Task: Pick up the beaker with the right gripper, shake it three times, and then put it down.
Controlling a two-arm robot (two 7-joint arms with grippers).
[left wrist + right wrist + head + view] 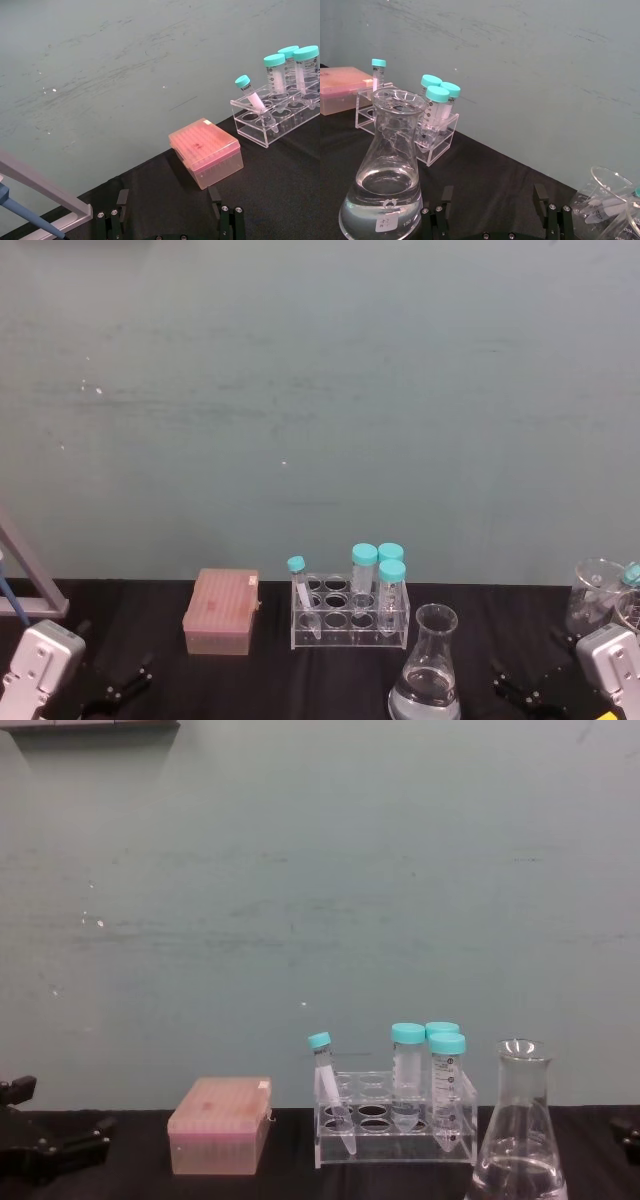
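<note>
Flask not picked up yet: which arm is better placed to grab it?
Right. The beaker stands just beside the open right gripper, nothing between them. The left gripper sits far to the left, past the pink box and tube rack.

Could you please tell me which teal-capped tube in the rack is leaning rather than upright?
The slim tube at the left end of the rack: it tilts, cap toward the pink box, while the three wider tubes stand upright.
</note>
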